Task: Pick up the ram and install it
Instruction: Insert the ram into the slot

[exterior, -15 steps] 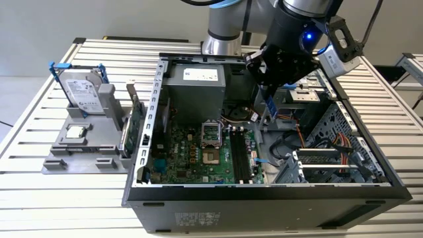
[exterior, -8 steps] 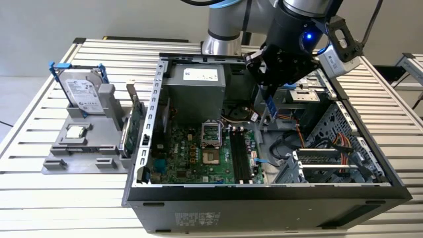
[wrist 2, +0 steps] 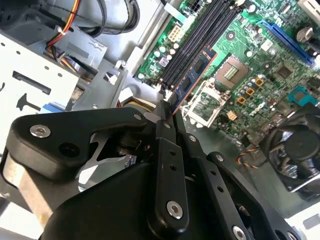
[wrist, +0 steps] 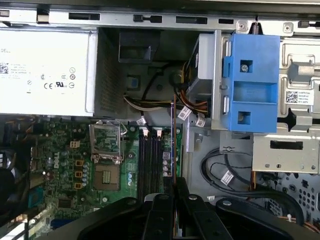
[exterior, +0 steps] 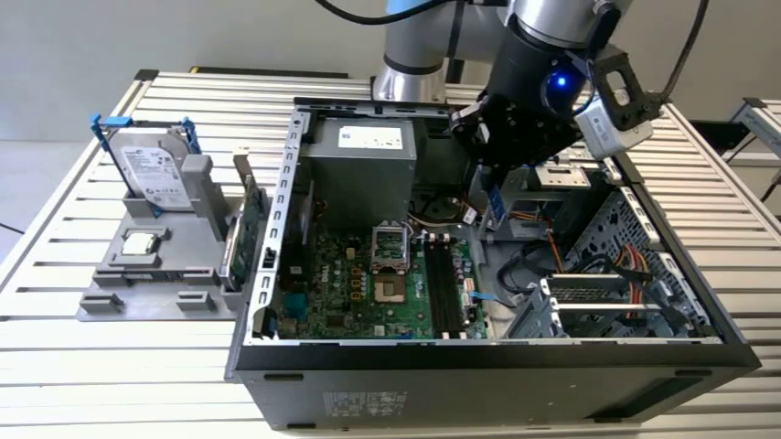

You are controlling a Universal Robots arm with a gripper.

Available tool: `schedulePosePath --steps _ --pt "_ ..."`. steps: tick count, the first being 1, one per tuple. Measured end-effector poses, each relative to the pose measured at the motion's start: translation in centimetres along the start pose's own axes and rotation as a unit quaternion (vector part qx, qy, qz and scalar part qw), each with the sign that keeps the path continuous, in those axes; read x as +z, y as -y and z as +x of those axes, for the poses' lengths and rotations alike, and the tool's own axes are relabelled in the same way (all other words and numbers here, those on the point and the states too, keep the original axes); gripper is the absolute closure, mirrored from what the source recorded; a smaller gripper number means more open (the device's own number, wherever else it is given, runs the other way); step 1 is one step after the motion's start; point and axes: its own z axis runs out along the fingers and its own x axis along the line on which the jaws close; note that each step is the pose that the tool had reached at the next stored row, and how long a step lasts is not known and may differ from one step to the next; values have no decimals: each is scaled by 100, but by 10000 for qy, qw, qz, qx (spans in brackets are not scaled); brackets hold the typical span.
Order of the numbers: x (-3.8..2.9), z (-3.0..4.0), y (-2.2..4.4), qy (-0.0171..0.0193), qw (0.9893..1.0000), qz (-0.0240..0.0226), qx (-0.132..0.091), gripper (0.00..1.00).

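My gripper (exterior: 498, 176) hangs over the open computer case (exterior: 488, 352), shut on the ram (exterior: 498, 205), a slim bluish stick that points down from the fingers. In the second wrist view the ram (wrist 2: 194, 71) runs out from the gripper (wrist 2: 165, 114) above the motherboard, close to the long black memory slots (wrist 2: 202, 37). Seen edge-on in the first wrist view, the ram (wrist: 173, 142) stands just beside the memory slots (wrist: 150, 160), ahead of the gripper (wrist: 175, 189). The slots (exterior: 442, 291) lie lower in the case than the stick, apart from it.
A grey power supply (exterior: 366, 174) fills the case's far side, with the processor socket (exterior: 388, 245) below it. Cables and a blue drive bracket (wrist: 250, 82) crowd the side near the ram. On the exterior view's left a grey fixture (exterior: 159, 274) holds a hard drive (exterior: 159, 174) and a green card (exterior: 251, 229).
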Motion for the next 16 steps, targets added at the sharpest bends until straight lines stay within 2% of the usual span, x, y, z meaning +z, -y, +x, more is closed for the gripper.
schedulePosePath --steps 5,14,16 --pt "25 0 2 18 9996 3 273 100" --pt "65 0 12 24 9996 3 279 100" --pt "100 1 15 24 9996 2 280 100"
